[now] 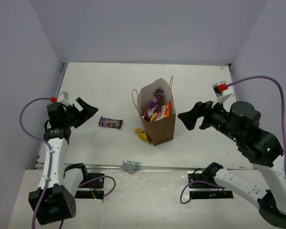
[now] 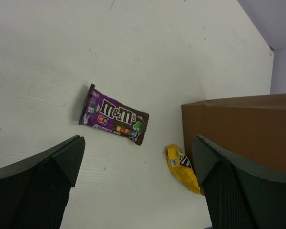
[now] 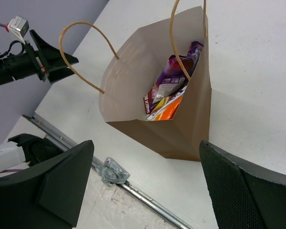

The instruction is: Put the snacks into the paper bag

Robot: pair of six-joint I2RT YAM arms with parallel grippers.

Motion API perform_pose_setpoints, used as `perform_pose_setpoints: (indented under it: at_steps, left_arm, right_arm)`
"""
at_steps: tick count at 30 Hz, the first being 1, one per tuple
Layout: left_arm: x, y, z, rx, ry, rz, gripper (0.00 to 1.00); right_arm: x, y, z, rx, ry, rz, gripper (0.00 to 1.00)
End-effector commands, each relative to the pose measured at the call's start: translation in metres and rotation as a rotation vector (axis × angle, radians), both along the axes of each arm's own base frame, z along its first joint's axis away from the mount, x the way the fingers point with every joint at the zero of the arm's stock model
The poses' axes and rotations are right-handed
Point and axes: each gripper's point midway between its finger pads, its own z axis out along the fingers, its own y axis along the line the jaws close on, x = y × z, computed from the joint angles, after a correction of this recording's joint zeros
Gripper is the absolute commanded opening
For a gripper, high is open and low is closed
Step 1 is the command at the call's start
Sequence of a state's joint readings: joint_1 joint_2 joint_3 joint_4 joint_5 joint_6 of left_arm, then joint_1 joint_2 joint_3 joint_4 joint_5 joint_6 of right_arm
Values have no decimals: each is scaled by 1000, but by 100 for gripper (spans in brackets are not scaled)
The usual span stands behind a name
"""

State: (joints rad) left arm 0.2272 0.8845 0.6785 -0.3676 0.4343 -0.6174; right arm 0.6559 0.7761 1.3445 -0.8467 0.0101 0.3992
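Top view: shows the paper bag (image 1: 158,125) standing upright at the middle of the table (image 1: 105,81), open at the top and holding several snacks (image 1: 155,107) in purple and orange wrappers. Shows a purple M&M's packet (image 1: 110,123) lying flat to the left, apart from the bag, and a small yellow packet (image 1: 142,135) at the bag's near-left foot, touching it or just beside it. Places the left gripper (image 1: 88,113) above the table left of the purple packet, spread wide and empty, and the right gripper (image 1: 187,121) right of the bag, likewise spread and empty. Left wrist view: looks down between parted fingers (image 2: 40,183) onto the purple packet, face up and slanted, with the yellow packet tucked against the brown bag wall at right. Right wrist view: looks into the bag from above, showing packets standing on end inside and thin string handles (image 3: 93,27) arching over the mouth. Likely hazards: brushing the light bag while reaching for the yellow packet at its foot, so tipping or sliding it; snagging a finger in a handle loop on entry; pinching the flat glossy purple wrapper too shallowly and losing it short of the mouth.
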Motion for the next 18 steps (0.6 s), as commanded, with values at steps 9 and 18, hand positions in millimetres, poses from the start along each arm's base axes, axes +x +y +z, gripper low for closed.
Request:
perform_pose_setpoints:
  at_steps: [9,18]
  left_arm:
    - [4,-6,-48,-92,0,-74,100]
    - [12,-6,-92,-137,53,-54,100]
  right_arm:
    - [3,10,-4,31,8,26,95]
    - [0,9,-1,43,1,25,95]
